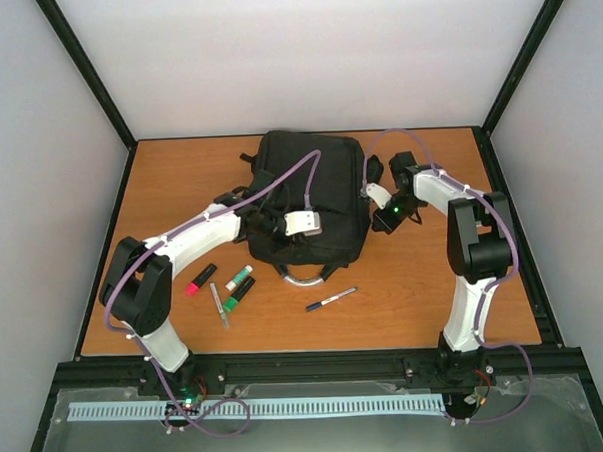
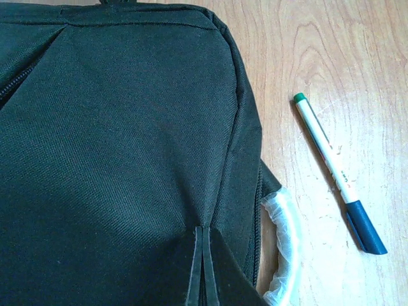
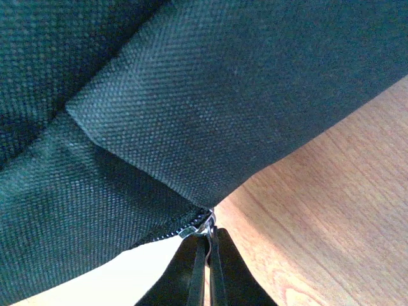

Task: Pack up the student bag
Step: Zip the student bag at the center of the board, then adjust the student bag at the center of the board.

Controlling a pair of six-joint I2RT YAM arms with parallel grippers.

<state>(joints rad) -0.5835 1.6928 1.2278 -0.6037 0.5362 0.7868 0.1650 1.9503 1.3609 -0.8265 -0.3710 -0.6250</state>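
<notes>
The left gripper (image 2: 203, 233) has its two fingers pressed flat together with no gap, tips resting on the black cloth of the student bag (image 2: 127, 127); whether a fold of cloth is caught between them cannot be told. The bag spreads ahead of those fingers and off to their left, its seamed edge running away from the tips. Just to the right of the fingers curves the pale loop handle (image 2: 285, 245), and further right, apart from the bag on the wooden table (image 2: 357, 38), lies a white pen (image 2: 335, 167) with a dark blue cap. The right gripper (image 3: 208, 237) is likewise closed tight, its tips nipping the metal zipper pull (image 3: 196, 229) at the bag's edge. The bag's cloth rises ahead of and above these fingers, with bare table to their right. From above, the left arm (image 1: 197, 236) bends at its elbow near the table's left side and reaches across so that its fingers sit on the bag's near-left part. The right arm (image 1: 477, 240) stands tall, folds over and reaches in to the bag's right edge. There is one bag and there are two arms. Five writing things lie nearer the bases than the fingers: one pink-tipped marker (image 1: 201, 278), two green markers (image 1: 240, 277) (image 1: 237, 294), one slim pale pen (image 1: 219, 306) and the blue-capped pen
</notes>
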